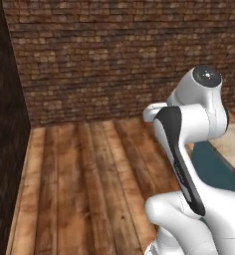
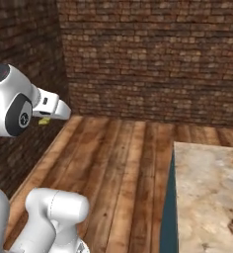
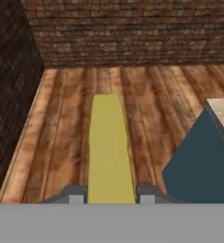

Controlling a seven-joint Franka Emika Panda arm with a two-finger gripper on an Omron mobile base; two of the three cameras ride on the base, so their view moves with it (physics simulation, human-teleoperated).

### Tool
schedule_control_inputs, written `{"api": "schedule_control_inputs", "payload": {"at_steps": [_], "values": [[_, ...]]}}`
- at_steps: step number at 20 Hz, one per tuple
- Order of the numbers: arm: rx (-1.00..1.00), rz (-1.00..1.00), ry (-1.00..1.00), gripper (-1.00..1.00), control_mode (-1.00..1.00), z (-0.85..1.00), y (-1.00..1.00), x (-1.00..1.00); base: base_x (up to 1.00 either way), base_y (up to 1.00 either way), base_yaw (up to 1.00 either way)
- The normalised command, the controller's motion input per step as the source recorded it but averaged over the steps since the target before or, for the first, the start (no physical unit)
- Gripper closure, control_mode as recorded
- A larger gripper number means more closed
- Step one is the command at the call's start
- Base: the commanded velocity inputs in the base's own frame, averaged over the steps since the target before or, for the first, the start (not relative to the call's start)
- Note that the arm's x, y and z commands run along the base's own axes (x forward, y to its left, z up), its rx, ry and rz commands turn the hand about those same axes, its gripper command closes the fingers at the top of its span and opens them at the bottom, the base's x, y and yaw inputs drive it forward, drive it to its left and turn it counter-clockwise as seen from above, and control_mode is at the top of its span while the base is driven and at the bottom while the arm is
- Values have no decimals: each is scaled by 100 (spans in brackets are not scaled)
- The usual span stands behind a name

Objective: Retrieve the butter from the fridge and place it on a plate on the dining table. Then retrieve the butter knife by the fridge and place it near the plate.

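You are carrying the butter, clamped in the gripper; next, locate the plate on the dining table.

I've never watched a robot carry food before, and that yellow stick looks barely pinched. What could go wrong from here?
The butter is clamped only at its near end, between the jaws, with most of its length jutting out over the wooden floor. A jolt might make it pivot or slip and drop. The dining table sits off to one side, with the teal base's corner close by, so a swing toward it could clip that edge.
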Motion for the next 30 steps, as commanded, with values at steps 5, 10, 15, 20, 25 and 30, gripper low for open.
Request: {"api": "schedule_control_inputs", "payload": {"at_steps": [5,10,15,20,25,30], "values": [[0,0,0,100,100,0,0,0,100,17,-30],[0,0,0,100,100,0,0,0,76,32,-60],[0,0,0,100,100,0,0,0,73,53,-65],[0,0,0,100,100,0,0,0,80,64,-64],[0,0,0,100,100,0,0,0,81,78,-65],[0,0,0,100,100,0,0,0,76,83,-68]]}}
